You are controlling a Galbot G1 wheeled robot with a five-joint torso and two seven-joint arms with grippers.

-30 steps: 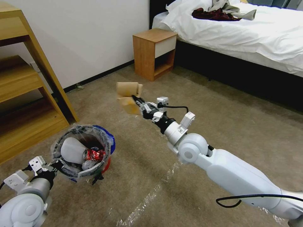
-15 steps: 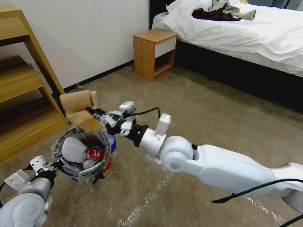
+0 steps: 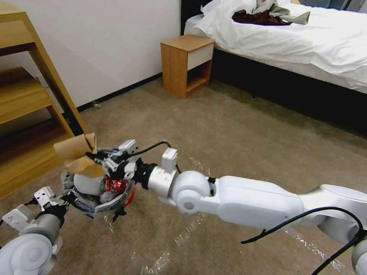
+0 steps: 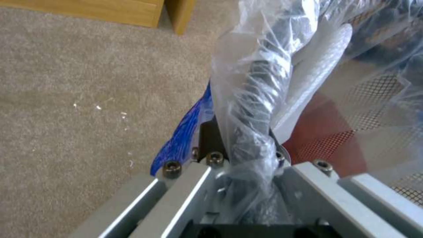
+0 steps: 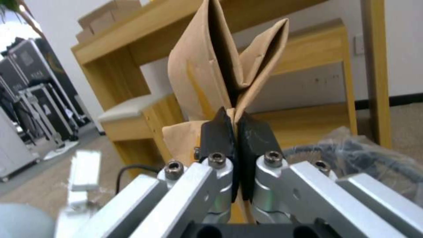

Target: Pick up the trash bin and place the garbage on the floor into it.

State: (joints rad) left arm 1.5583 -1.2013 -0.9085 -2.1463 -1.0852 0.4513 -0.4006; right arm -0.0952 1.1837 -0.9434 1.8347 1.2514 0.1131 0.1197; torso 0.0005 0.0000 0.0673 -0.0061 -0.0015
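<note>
While stretched leftward across the floor (image 3: 237,126), right arm (image 3: 248,202) reaches over the trash bin (image 3: 97,189). Largest first: beige carpet with shiny tape strips (image 3: 183,236), lying well below both sets of jaws. Behind, a wooden shelf unit (image 3: 26,114) on the far side of the right jaws, seen close behind them in the right wrist view too (image 5: 145,66).

Next, the bin: small, red, lined with a clear bag (image 4: 260,99) printed blue and black, held off the carpet. Left gripper (image 3: 63,199) at its near rim; jaws clamped together on the bunched liner and rim, red mesh wall (image 4: 326,132) just beside them in the left wrist view. Inside, below the right jaws: a white slipper (image 3: 87,184), a red soda can (image 3: 114,186).

Then the right gripper (image 3: 93,156), above the middle of the bin mouth. Jaws pressed together on a folded brown cardboard scrap (image 3: 76,154), black pads (image 5: 220,132) pinching its crease (image 5: 229,76). Cardboard sticks out past the jaw tips, above the bin's rim, apart from the litter inside.
</note>
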